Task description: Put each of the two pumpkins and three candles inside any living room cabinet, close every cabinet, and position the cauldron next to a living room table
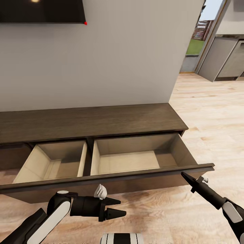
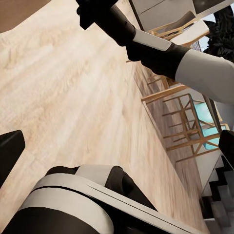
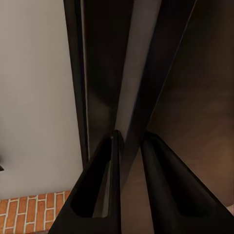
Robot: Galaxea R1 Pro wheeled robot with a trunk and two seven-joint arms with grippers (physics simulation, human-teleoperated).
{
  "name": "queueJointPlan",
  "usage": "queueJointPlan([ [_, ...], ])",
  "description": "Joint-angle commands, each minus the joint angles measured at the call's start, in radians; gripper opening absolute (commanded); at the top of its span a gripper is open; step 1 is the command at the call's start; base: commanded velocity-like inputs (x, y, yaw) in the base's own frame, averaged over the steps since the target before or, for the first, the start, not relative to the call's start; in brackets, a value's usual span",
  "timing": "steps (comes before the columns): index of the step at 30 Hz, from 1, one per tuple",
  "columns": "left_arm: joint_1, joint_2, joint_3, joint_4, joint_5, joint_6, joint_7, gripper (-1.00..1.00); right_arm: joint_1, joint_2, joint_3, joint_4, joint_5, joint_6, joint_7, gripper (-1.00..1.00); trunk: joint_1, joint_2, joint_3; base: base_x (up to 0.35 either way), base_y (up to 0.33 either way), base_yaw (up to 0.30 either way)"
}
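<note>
The long dark brown cabinet point(image 1: 91, 122) stands against the grey wall. Its two drawers are pulled out. The left drawer point(image 1: 54, 162) and the right drawer point(image 1: 135, 157) both show bare pale wood insides. My left gripper point(image 1: 114, 207) hangs open in front of the drawer front, low over the floor, with nothing between its fingers. My right gripper point(image 1: 183, 175) is shut to a narrow gap, its tip against the right end of the drawer front point(image 3: 134, 97). The pumpkins, candles and cauldron are out of view.
A dark TV screen point(image 1: 40, 10) hangs on the wall above the cabinet. Wooden floor point(image 1: 210, 112) runs right toward a doorway and grey kitchen cupboards point(image 1: 223, 57). Wooden chairs and a table point(image 2: 190, 117) stand behind me, in the left wrist view.
</note>
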Motion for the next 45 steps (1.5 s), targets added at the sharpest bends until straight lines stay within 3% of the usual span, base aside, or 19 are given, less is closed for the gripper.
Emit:
queueJointPlan([
  [1,0.000,0.001,0.000,0.000,0.007,0.006,0.002,1.00,-0.002,0.000,-0.039,-0.003,-0.041,0.031,0.005,-1.00,-0.001,0.000,-0.001,-0.036,0.000,0.000],
  [23,0.000,0.001,-0.001,0.000,0.007,0.006,0.002,1.00,-0.002,0.000,-0.039,-0.003,-0.041,0.031,0.005,-1.00,-0.001,0.000,-0.001,-0.022,0.000,0.000],
  [24,0.000,0.001,-0.001,0.000,0.007,0.006,0.002,1.00,-0.002,0.000,-0.039,-0.003,-0.041,0.030,0.005,1.00,-0.001,0.000,-0.001,0.000,0.000,0.000],
  [35,0.000,0.001,-0.001,0.000,0.007,0.006,0.002,1.00,-0.002,0.000,-0.039,-0.003,-0.041,0.029,0.021,1.00,-0.001,0.000,-0.001,-0.020,0.000,0.000],
  [45,-0.001,0.001,-0.001,0.000,0.005,0.006,0.002,1.00,-0.002,0.000,-0.039,-0.003,-0.040,0.029,0.022,1.00,-0.001,0.000,-0.001,-0.220,0.000,0.000],
])
